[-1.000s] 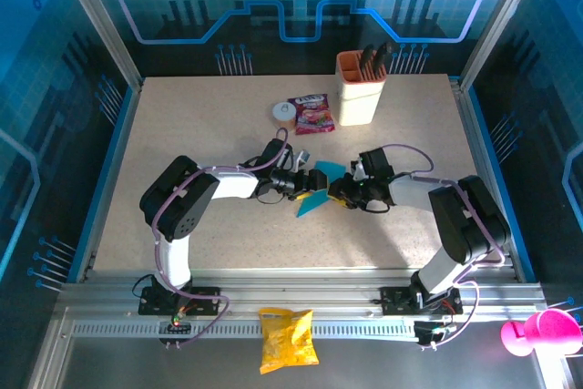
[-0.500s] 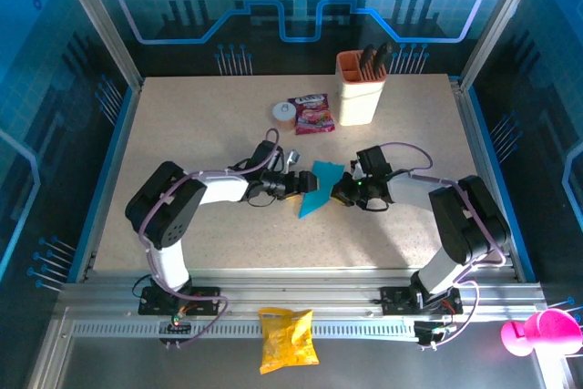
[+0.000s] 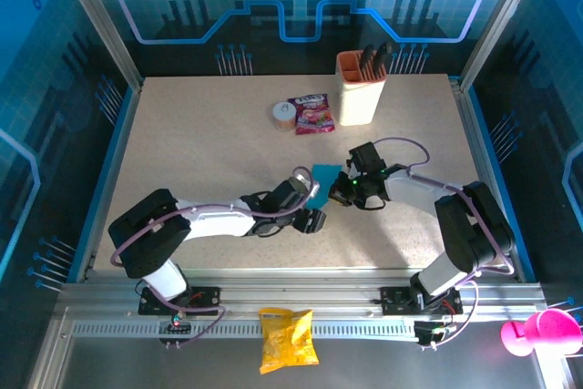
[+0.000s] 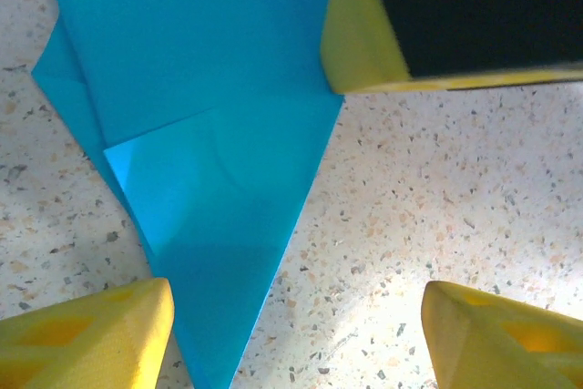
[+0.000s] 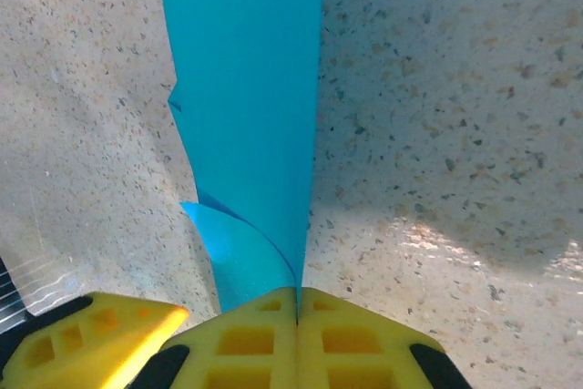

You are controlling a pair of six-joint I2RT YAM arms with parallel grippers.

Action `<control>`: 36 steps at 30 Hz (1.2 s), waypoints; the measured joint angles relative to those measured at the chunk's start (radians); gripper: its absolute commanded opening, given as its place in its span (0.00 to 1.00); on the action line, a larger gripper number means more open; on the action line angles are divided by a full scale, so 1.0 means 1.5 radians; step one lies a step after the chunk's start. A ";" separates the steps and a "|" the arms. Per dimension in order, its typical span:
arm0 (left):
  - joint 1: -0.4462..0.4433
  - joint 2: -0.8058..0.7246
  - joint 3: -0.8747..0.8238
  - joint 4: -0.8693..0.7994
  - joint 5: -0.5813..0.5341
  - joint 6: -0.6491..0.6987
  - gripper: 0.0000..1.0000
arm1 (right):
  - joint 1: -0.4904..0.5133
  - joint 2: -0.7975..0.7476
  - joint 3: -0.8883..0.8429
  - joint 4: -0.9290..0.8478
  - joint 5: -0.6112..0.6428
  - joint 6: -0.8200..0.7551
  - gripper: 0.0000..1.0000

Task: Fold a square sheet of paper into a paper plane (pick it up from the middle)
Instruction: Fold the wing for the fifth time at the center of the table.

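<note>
Right gripper [image 5: 298, 300] has its jaws clenched on the paper plane [image 5: 246, 88]; left gripper [image 4: 296, 339] has its jaws released. Pointy tip's just lying on the table [image 4: 437, 189] between the left jaws.

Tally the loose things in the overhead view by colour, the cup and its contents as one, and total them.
Cyan-blue: 1, folded paper
Pink-red: 1, snack packet
Yellow: 1, crinkled snack bag
Beige: 1, holder cup
Whitish: 1, small roll
Bright pink: 1, plastic thing at lower right
Total: 6
</note>
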 measured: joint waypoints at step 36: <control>-0.043 0.066 0.000 0.067 -0.132 0.105 0.06 | 0.026 -0.011 0.011 -0.039 0.014 0.006 0.01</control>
